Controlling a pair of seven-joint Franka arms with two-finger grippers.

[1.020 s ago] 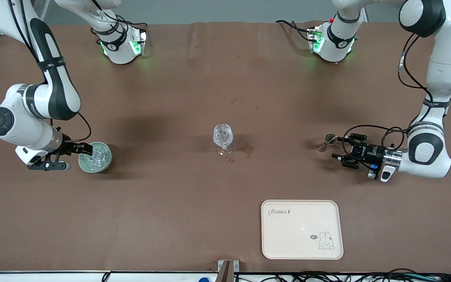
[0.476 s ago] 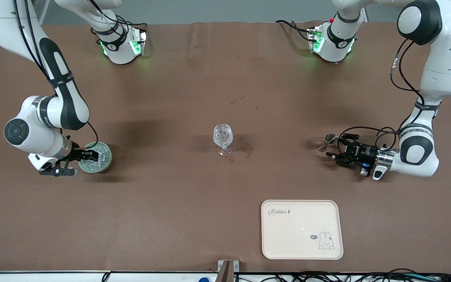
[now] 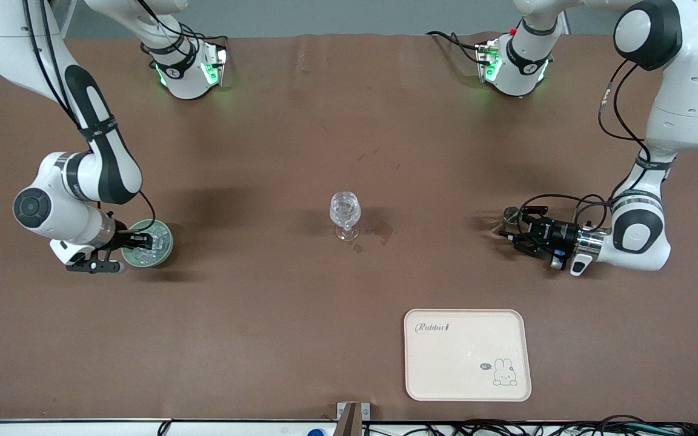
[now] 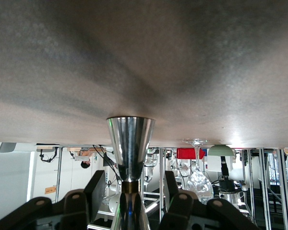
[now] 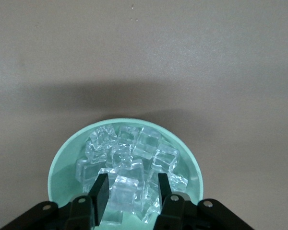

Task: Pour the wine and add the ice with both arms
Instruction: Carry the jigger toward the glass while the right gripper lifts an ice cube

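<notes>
The ice (image 5: 134, 160) is several clear cubes heaped in a pale green bowl (image 3: 164, 245) at the right arm's end of the table. My right gripper (image 3: 143, 241) is down in the bowl and open, with one cube (image 5: 127, 189) between its fingers (image 5: 102, 191). A clear stemmed glass (image 3: 345, 213) stands mid-table with clear chunks in it. A small metal jigger (image 3: 511, 213) stands toward the left arm's end. My left gripper (image 3: 511, 230) lies low and level, open, its fingers (image 4: 100, 188) either side of the jigger's waist (image 4: 130, 187) with gaps.
A cream tray (image 3: 468, 354) with a rabbit drawing lies nearer the front camera than the jigger. A dark wet stain (image 3: 383, 230) marks the brown table beside the glass. The glass (image 4: 198, 178) and bowl (image 4: 221, 150) also show far off in the left wrist view.
My right gripper has moved down among the ice. My left gripper has slid toward the jigger, so its fingers now stand around it.
</notes>
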